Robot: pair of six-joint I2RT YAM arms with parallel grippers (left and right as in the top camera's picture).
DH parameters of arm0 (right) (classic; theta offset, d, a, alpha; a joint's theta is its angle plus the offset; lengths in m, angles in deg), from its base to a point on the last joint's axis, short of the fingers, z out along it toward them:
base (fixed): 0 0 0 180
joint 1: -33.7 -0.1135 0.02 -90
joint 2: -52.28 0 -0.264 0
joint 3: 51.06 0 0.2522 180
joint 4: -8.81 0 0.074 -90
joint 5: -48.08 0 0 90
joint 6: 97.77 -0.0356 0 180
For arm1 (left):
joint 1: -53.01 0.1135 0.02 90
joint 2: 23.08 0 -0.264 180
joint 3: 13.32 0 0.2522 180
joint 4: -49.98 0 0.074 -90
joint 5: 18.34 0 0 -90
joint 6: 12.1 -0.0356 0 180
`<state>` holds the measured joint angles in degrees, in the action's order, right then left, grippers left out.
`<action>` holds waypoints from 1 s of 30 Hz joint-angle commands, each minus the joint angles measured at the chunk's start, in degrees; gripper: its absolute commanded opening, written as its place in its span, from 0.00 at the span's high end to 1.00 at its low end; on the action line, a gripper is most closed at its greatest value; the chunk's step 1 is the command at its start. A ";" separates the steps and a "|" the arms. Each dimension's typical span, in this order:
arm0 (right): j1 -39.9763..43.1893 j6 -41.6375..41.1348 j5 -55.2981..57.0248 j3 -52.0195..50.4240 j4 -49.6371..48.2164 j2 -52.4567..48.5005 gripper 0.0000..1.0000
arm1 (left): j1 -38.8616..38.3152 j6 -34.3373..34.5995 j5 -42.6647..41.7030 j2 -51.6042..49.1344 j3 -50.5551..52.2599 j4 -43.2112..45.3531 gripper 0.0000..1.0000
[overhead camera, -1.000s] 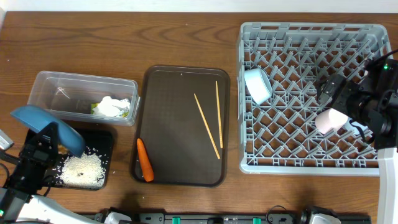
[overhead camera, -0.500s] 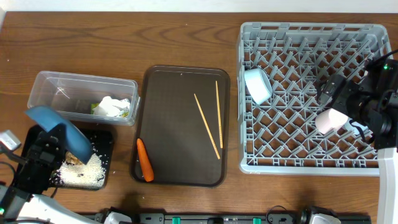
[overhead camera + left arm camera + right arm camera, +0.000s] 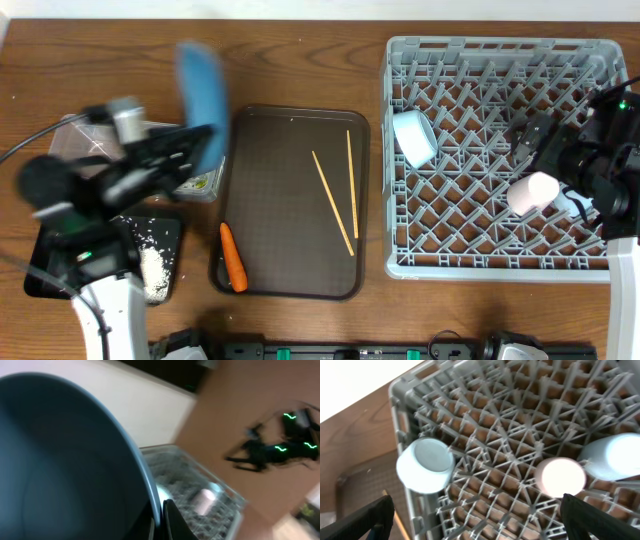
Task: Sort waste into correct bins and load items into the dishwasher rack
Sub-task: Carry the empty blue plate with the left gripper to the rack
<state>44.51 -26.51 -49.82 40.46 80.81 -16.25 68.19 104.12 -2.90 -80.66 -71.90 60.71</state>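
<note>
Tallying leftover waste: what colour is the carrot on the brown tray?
The carrot is orange, seen best in the overhead view.

Your left arm (image 3: 100, 190) stands up from the near left corner and reaches right; it is blurred in the overhead view. Your left gripper (image 3: 198, 140) is clamped tight on the rim of the large round blue plate (image 3: 200, 85), which is held on edge. Your right arm (image 3: 610, 165) comes in from the right edge. Your right gripper (image 3: 476, 505) points left, jaws spread wide, holding nothing.
</note>
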 commanded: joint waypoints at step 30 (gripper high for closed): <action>17.68 -9.53 6.40 0.20 1.14 -0.07 0.01 | -58.49 22.93 51.28 -48.92 -20.46 47.67 0.94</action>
<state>61.78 -33.68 -43.62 40.42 81.95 -16.25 10.68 124.95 40.79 -128.24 -90.69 107.25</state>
